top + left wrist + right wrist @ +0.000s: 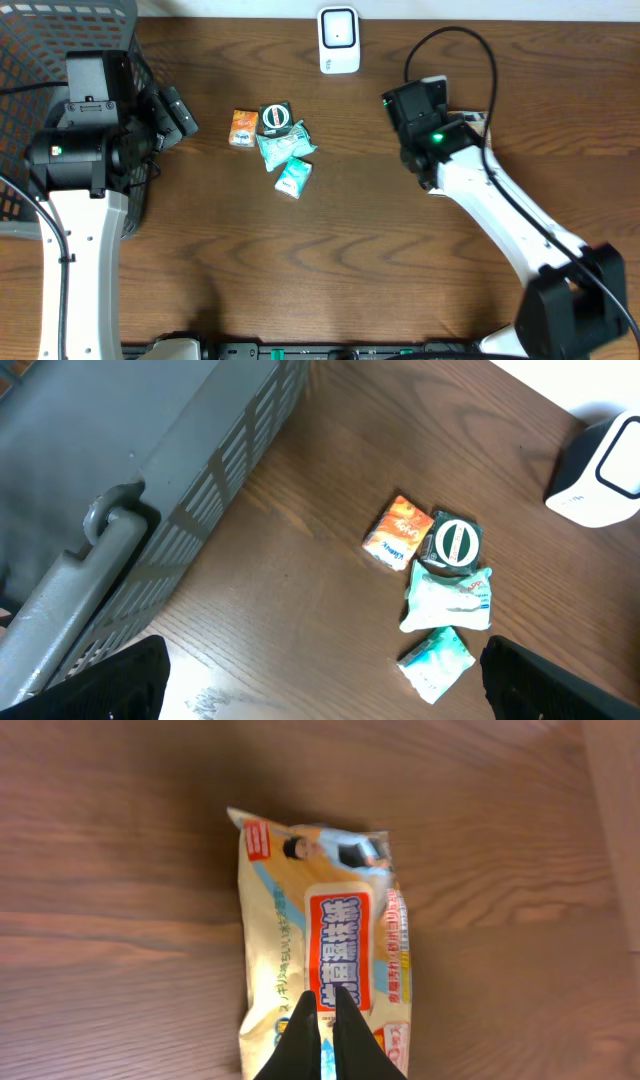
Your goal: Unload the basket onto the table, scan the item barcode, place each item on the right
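Right gripper [320,1025] sits at the bottom centre of its wrist view, fingers pressed together, apparently pinching the wrapper of the wipes pack [300,890]. The pack shows its printed face to the camera over the wooden surface [120,840]. No barcode is visible, so the pack probably needs lifting and turning toward the scanner [338,40] at upper middle overhead. Left gripper [325,685] hangs wide and empty beside the basket [150,480], clear of the small packets [275,140] waiting mid-frame.

Grey basket [120,470] left, packet cluster [445,585] near scanner [600,470].
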`<state>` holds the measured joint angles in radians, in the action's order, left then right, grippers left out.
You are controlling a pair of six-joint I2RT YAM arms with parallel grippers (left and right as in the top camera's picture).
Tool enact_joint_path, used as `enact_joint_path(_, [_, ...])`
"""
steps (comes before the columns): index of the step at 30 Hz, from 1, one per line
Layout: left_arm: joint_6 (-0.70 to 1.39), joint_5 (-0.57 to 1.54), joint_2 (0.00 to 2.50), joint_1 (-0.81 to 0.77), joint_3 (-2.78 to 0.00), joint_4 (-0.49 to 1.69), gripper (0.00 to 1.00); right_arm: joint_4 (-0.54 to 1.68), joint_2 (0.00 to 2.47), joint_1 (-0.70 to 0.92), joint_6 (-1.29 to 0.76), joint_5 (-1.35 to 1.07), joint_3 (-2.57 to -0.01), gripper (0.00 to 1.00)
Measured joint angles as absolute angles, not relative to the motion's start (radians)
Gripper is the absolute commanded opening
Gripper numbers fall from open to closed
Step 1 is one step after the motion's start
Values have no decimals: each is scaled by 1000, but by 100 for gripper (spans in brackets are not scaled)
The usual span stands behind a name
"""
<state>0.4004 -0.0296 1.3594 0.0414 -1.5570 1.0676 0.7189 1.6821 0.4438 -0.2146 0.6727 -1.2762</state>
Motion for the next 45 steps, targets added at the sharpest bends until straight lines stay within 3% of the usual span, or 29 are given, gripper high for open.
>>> enact_joint_path(2, [400, -29, 1359, 41, -1557, 1068, 98, 722, 1725, 445, -220, 686, -1271, 1])
enact_joint_path(3, [400, -29, 1359, 41, -1557, 1067, 98, 725, 1752, 445, -233, 688, -1268, 7])
enact_joint_path(11, [400, -30, 1359, 41, -1557, 1067, 97, 698, 1789, 386, -295, 564, -1268, 72])
enact_joint_path(13, [400, -29, 1359, 41, -1557, 1068, 98, 696, 1789, 321, -285, 480, -1286, 83])
enact_joint_path(19, [400, -29, 1359, 41, -1557, 1068, 98, 691, 1788, -2, -191, 55, -1322, 88])
enact_joint_path(21, [400, -30, 1359, 41, -1557, 1067, 98, 696, 1790, -115, -150, -92, -1321, 96])
enact_joint_path(25, [400, -29, 1359, 41, -1557, 1068, 98, 714, 1821, -289, -44, -360, -1321, 96])
enact_joint_path(33, [400, -29, 1359, 41, -1557, 1067, 98, 735, 2060, -378, 86, -727, -1323, 96])
enact_joint_path(36, [400, -29, 1359, 41, -1557, 1067, 98, 739, 2095, -367, 116, -825, -1335, 88])
enact_joint_path(38, [400, -29, 1359, 41, -1557, 1068, 97, 741, 2128, -355, 129, -889, -1343, 72])
enact_joint_path(41, [400, -29, 1359, 41, -1557, 1068, 98, 740, 2177, -327, 141, -936, -1348, 14])
enact_joint_path(42, [400, -30, 1359, 41, -1557, 1067, 97, 741, 2193, -315, 140, -943, -1348, 1])
enact_joint_path(45, [400, -30, 1359, 41, -1557, 1067, 98, 740, 2230, -275, 135, -998, -1346, 1])
